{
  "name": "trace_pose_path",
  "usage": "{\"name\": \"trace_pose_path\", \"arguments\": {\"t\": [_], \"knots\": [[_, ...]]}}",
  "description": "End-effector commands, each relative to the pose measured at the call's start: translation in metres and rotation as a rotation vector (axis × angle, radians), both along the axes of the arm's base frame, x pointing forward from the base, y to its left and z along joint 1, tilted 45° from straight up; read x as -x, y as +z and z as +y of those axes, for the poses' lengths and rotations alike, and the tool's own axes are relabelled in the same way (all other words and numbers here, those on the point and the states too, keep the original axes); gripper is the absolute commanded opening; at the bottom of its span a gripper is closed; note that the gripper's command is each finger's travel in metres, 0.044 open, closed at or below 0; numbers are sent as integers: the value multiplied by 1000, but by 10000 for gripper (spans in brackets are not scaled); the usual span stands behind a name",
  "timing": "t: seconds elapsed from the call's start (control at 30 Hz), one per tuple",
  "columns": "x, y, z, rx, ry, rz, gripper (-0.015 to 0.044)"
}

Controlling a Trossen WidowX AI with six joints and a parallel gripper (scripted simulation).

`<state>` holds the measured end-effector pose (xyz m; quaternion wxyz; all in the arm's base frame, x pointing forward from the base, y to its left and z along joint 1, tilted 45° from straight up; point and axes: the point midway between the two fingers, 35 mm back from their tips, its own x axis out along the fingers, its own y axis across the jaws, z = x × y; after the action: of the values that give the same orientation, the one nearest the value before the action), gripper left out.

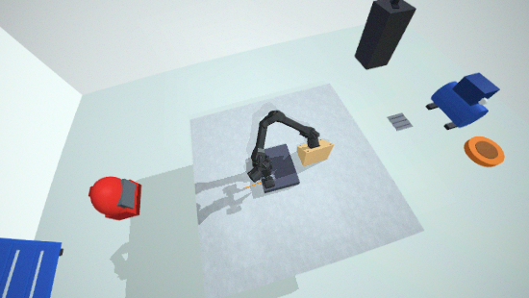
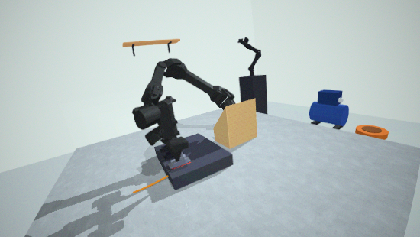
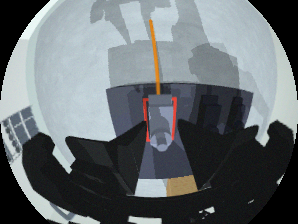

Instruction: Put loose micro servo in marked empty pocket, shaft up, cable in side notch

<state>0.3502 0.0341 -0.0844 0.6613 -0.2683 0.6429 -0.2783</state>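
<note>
- The hand stands low over the deck, fingers eased slightly apart, gripping nothing.
- The micro servo sits inside the red-marked pocket.
- Its orange cable trails across the counter.

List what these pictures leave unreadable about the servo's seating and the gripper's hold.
- Mounting ears: in the exterior view the gripper covers the servo; too small in the top view.
- Output shaft: blurred in the wrist view.
- Side notch: the cable runs out over the deck edge, but the notch itself is not resolved.
- Finger contact: fingers merge into black in the wrist view.
</note>
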Motion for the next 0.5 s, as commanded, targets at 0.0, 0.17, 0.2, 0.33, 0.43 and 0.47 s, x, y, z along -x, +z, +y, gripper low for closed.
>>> {"name": "trace_pose_path", "arguments": {"t": [0.0,0.17,0.2,0.33,0.43,0.47], "knots": [[0,14,14,-10,2,-19,187],[8,14,19,-10,14,-16,240],[15,17,24,-12,14,-15,266],[65,36,50,-20,9,-13,371],[106,51,60,-13,2,-13,440],[109,52,61,-13,2,-13,440]]}}
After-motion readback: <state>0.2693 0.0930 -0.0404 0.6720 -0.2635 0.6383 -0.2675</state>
